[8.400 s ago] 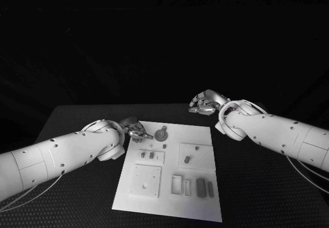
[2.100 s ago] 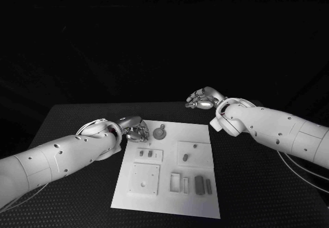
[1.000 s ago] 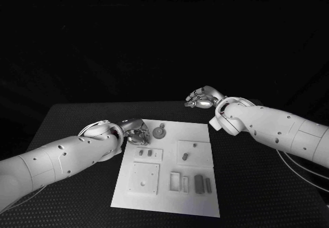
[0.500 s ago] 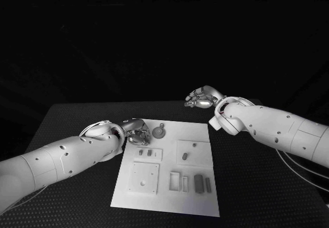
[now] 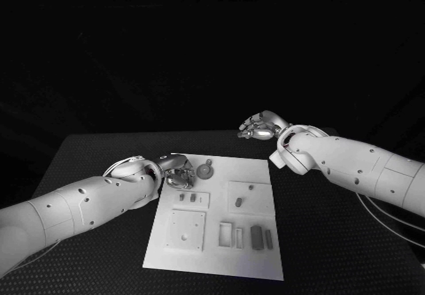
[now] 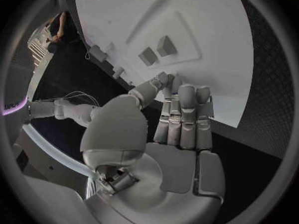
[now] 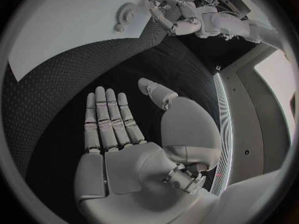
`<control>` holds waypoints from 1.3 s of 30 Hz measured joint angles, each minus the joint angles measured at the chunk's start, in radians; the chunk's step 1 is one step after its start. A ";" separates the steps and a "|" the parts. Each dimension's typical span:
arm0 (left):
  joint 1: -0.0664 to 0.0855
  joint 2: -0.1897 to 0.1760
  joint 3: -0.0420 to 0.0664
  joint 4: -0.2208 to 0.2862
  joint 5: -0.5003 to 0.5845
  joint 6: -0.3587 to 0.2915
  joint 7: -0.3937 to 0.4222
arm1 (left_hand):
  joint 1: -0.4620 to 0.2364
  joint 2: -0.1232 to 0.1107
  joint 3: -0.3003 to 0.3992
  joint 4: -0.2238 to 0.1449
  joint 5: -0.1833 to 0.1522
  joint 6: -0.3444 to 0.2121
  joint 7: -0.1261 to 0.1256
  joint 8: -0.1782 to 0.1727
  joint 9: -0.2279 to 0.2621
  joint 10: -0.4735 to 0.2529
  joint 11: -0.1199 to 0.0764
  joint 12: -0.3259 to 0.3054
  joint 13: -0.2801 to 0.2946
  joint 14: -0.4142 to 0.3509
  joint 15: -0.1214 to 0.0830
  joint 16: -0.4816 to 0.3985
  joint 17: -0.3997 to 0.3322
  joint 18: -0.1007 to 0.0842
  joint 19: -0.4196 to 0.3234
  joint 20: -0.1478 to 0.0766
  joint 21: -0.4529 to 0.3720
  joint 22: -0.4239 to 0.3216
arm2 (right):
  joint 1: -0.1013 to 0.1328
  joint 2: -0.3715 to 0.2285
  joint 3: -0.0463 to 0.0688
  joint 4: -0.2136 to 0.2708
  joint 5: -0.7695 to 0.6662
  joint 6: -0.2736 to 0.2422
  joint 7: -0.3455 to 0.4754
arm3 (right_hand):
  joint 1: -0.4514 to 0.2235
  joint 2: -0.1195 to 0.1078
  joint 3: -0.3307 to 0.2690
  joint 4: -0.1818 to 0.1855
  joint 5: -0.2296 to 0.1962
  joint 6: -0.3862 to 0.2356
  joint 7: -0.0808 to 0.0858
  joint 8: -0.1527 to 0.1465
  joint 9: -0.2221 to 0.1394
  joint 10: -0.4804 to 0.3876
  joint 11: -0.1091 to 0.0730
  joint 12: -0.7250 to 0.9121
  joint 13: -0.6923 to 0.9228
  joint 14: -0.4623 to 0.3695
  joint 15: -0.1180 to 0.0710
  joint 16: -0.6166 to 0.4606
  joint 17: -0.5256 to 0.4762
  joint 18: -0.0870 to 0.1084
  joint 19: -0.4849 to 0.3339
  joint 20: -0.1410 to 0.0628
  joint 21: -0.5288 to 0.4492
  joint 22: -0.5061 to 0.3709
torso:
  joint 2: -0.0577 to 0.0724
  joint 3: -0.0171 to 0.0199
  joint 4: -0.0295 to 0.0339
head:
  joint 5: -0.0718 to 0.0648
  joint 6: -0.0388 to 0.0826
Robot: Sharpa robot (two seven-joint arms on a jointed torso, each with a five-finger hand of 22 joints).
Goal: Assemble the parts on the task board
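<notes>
The white task board (image 5: 252, 258) lies in the middle of the black table. A round toothed part (image 5: 206, 171) sits at its far edge, and two small parts (image 5: 187, 198) stand in a raised plate just nearer. My left hand (image 5: 177, 173) hovers at the board's far left edge, beside the round part. In the left wrist view this hand (image 6: 181, 114) has its fingers side by side, with the thumb tip meeting a fingertip over the board (image 6: 206, 35). I cannot tell whether anything is pinched there. My right hand (image 5: 258, 128) floats beyond the board's far right corner, flat and spread (image 7: 115, 129), holding nothing.
An oblong part (image 5: 237, 201) lies in a square plate on the board's right half. Several bar-shaped parts (image 5: 257, 237) stand in a row near the front edge, next to a square plate (image 5: 186, 230). Black table (image 5: 336, 233) surrounds the board.
My left hand has edged slightly toward the board's far left edge and the round part. The right hand has barely moved. A small part that lay just nearer than the round part is gone from its place. The other parts in view on the board lie as before.
</notes>
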 measured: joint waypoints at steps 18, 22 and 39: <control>0.007 0.024 -0.021 -0.021 -0.015 0.007 -0.008 | 0.000 0.000 0.003 -0.003 0.000 -0.001 0.002 -0.001 -0.002 0.012 -0.003 0.006 0.007 0.000 -0.007 0.004 0.000 -0.008 0.000 0.000 0.004 0.000 | 0.000 0.003 0.000 -0.001 0.000 0.001 0.000 | 0.000 0.000 0.000 0.000 0.000 0.000 0.000 0.000 -0.001 0.000 0.000 0.000 -0.001 0.000 0.000 0.000 -0.001 0.000 0.000 0.000 0.000 0.001 | 0.001 -0.0011 -0.0012 | -0.003 -0.005; 0.007 0.026 -0.023 -0.024 -0.015 0.007 -0.007 | 0.000 0.000 0.003 -0.003 0.000 -0.001 0.003 -0.004 -0.003 0.015 -0.006 0.006 0.006 0.000 -0.007 0.009 0.001 -0.008 0.000 0.000 0.004 0.000 | 0.000 0.003 0.000 -0.001 0.000 0.002 0.000 | 0.000 0.000 0.000 0.000 0.000 0.000 0.000 0.000 -0.002 0.000 0.000 0.000 -0.001 0.000 0.000 0.000 -0.001 0.000 0.000 0.000 0.000 0.001 | 0.001 -0.0008 -0.0012 | -0.004 -0.005; 0.001 0.025 -0.029 -0.026 0.006 0.002 -0.012 | 0.011 0.010 0.003 -0.003 0.006 -0.046 0.021 -0.024 -0.014 0.038 -0.019 0.014 0.016 0.000 -0.022 0.019 0.003 0.022 0.013 -0.006 0.016 0.000 | 0.000 0.003 0.000 -0.002 0.000 0.002 0.000 | 0.000 0.000 -0.003 0.003 0.000 0.000 0.000 0.000 -0.003 0.000 0.000 -0.004 -0.002 0.000 0.000 -0.004 -0.002 0.000 0.000 0.000 -0.004 0.001 | 0.000 -0.0007 0.0000 | -0.007 -0.006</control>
